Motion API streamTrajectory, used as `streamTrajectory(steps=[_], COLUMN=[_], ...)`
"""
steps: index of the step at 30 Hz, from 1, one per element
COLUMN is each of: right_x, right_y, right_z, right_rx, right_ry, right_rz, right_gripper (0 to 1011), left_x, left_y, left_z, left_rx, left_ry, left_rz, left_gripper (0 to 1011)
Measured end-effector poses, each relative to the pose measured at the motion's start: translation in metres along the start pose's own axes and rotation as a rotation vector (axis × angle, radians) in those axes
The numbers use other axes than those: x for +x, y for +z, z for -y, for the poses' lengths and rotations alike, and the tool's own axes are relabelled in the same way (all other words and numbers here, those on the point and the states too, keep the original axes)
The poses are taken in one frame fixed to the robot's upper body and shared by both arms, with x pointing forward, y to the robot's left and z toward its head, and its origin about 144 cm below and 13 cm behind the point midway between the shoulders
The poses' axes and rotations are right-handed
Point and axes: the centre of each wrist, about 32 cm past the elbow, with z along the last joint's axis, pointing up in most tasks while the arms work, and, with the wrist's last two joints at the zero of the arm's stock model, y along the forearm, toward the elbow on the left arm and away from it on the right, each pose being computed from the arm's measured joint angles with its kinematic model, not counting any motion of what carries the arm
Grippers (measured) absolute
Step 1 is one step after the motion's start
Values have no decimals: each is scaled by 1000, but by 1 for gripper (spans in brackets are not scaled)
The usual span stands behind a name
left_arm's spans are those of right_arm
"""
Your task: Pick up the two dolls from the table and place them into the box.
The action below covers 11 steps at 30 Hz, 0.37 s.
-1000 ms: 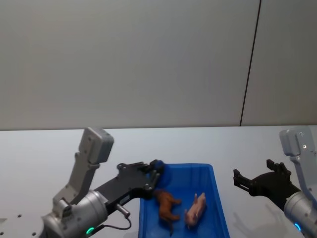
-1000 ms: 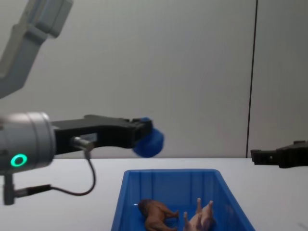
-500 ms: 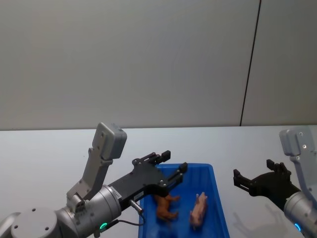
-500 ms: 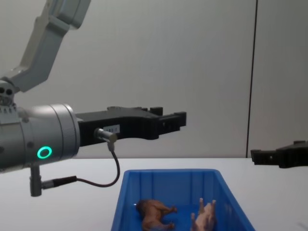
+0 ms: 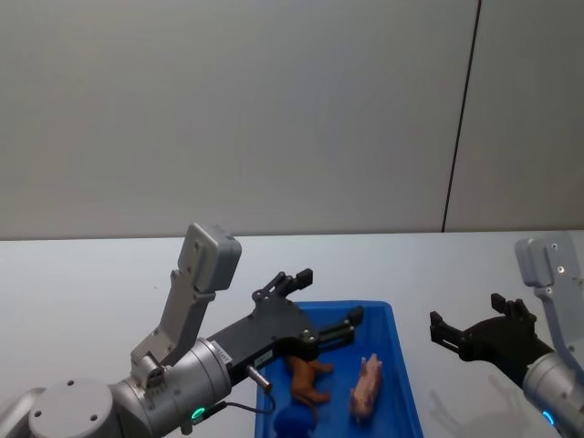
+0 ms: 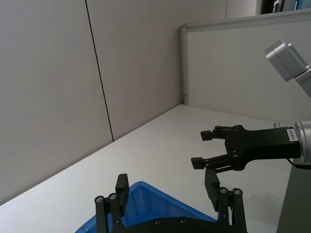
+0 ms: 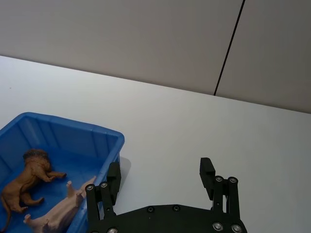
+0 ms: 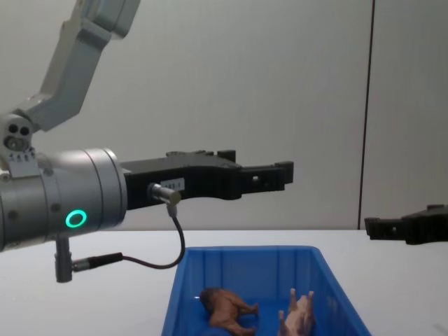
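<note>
Blue box [image 5: 394, 365]: holds brown doll [image 5: 308, 378], pink doll [image 5: 366, 387].
Left gripper [image 5: 317, 306]: spread wide above box.
Right gripper [image 5: 467, 332]: spread wide, parked beside it.

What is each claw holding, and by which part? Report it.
Nothing is held. The left claw hangs open above the blue bin; the right claw is open beside it. The brown lion and pink pig lie inside.

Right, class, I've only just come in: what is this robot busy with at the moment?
It is tidying toys into a blue box. The brown doll and the pink doll already lie inside it, along with a small blue ball. The left claw hangs open above the box, holding nothing. The right claw is open too, off to the box's right over the white table.
</note>
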Motion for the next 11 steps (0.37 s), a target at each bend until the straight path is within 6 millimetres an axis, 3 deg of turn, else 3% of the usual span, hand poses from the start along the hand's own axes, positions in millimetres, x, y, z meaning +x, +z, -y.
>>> streamTrajectory(steps=[11], right_x=[0], right_y=[0], right_z=[0], right_rx=[0], right_ry=[0], right_rz=[0], right_gripper=[1001], left_x=[0], left_y=[0], left_z=[2], left_rx=[-3], left_ry=[-5], left_rz=[0], left_gripper=[1001])
